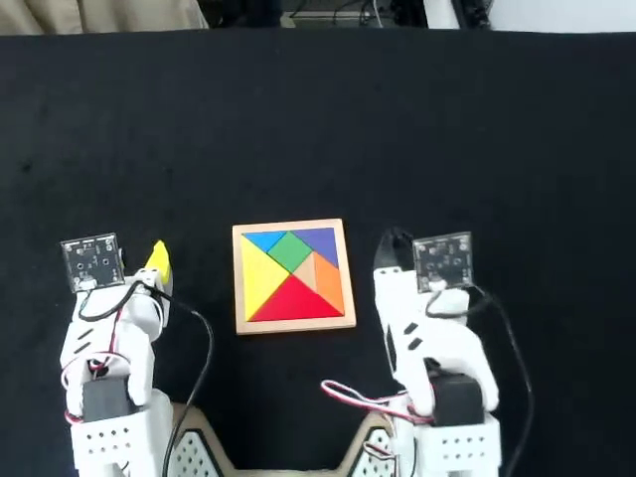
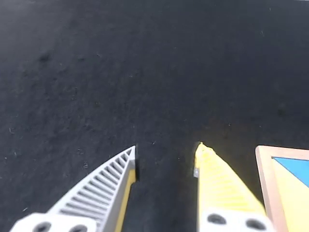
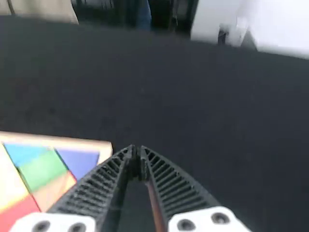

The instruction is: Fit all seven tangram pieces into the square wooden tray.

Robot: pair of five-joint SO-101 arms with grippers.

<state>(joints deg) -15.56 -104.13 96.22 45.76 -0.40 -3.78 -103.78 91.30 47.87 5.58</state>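
Filled tray (image 1: 238, 283) overhead, left tool (image 2: 167, 147) parted, right tool (image 3: 138, 149) closed

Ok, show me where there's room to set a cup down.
The black cloth beyond the tray, up to the far edge, is all bare. Tight: the narrow strips between the tray and the left gripper and right gripper.

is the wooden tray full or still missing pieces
Full. In the high view the tray is covered edge to edge by coloured pieces, with no bare wood inside its rim.

No legible text — no labels, numbers, signs
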